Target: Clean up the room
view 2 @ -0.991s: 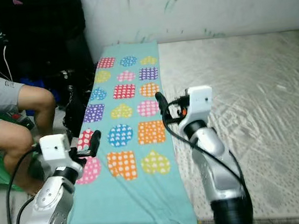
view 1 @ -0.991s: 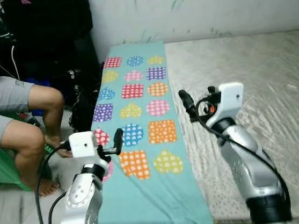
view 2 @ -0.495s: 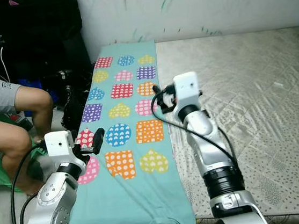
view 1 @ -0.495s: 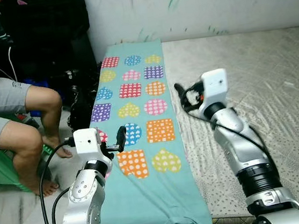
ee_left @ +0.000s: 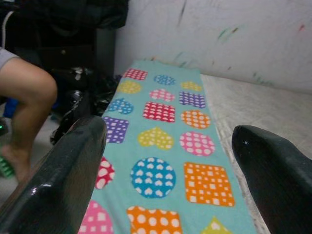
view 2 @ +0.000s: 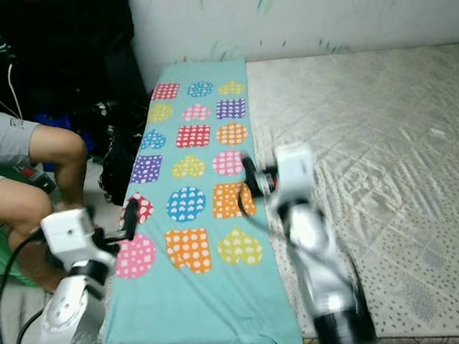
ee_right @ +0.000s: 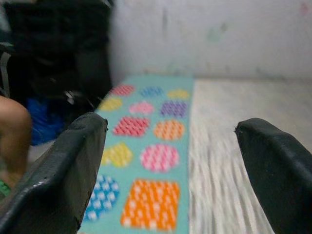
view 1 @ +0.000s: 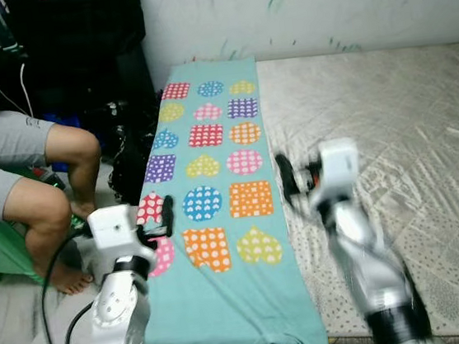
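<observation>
Grey mattress (view 1: 406,119) carries a teal patterned cloth (view 1: 219,223) along its edge. I see both my grippers hovering with fingers wide: left gripper (view 1: 167,216) over its near edge, right gripper (view 1: 287,178) beside it.

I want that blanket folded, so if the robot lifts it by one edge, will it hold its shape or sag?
The blanket will likely sag: it lies thin and flat, and droops over the mattress end. It probably weighs little. One corner pinched would likely trail the rest.
</observation>
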You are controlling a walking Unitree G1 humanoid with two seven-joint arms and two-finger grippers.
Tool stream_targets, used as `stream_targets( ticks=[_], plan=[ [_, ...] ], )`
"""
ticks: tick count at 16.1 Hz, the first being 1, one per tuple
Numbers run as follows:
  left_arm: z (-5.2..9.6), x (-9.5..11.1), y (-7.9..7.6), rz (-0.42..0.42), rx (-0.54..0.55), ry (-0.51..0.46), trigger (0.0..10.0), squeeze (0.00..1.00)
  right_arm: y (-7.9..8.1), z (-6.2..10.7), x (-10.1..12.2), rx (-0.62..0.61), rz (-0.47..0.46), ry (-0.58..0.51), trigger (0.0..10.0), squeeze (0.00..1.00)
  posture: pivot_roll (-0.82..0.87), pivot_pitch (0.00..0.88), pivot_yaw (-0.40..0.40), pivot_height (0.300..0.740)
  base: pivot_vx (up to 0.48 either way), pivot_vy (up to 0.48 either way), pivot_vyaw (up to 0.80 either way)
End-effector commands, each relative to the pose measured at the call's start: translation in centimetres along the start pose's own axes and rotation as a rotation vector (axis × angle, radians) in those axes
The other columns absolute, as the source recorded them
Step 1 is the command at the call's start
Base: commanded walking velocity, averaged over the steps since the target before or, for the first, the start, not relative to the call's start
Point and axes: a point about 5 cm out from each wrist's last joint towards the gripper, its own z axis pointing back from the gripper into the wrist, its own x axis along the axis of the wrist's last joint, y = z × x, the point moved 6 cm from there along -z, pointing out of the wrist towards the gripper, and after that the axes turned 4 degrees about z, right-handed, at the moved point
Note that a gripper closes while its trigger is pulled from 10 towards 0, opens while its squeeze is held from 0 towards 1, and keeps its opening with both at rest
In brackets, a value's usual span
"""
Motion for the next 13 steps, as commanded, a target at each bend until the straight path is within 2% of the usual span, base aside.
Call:
stream_targets(
  ticks=[1,2,4,6,8,10,13],
  plan=[
    [0.3,-0.1,0.5,0.008,0.029,0.014,10.0,0.00,-0.6,0.6,1.0,-0.048,0.010,-0.038,10.0,0.00,-0.12,0.000,0.037,0.740,0.000,0.000,-0.58],
    [0.5,-0.5,0.4,0.039,0.022,0.032,10.0,0.00,-0.8,1.5,0.5,-0.069,0.014,-0.016,10.0,0.00,-0.14,0.000,0.036,0.740,0.000,0.000,-0.80],
    [0.4,-0.7,-0.2,0.073,-0.007,0.043,10.0,0.00,-1.3,2.0,0.5,-0.098,0.005,-0.013,10.0,0.00,-0.15,0.000,0.033,0.740,0.000,0.000,-0.80],
    [0.1,-0.7,-0.9,0.075,-0.027,0.046,10.0,0.00,-2.4,1.8,1.0,-0.117,0.048,-0.028,10.0,0.00,-0.15,0.000,0.028,0.740,0.000,0.000,0.00],
    [0.1,-0.7,-1.0,0.084,-0.030,0.052,10.0,0.00,-3.2,1.5,1.4,-0.134,0.051,-0.032,10.0,0.00,-0.15,0.000,0.025,0.740,0.000,0.000,0.00],
    [0.2,-0.7,-1.0,0.089,-0.029,0.057,10.0,0.00,-3.3,1.3,1.5,-0.138,0.030,-0.025,10.0,0.00,-0.14,0.000,0.020,0.740,0.000,0.000,0.00],
    [0.1,-0.8,-0.9,0.091,-0.027,0.063,10.0,0.00,-2.4,1.4,1.3,-0.116,0.018,-0.018,10.0,0.00,-0.14,0.000,0.021,0.740,0.000,0.278,0.00]
  ],
)
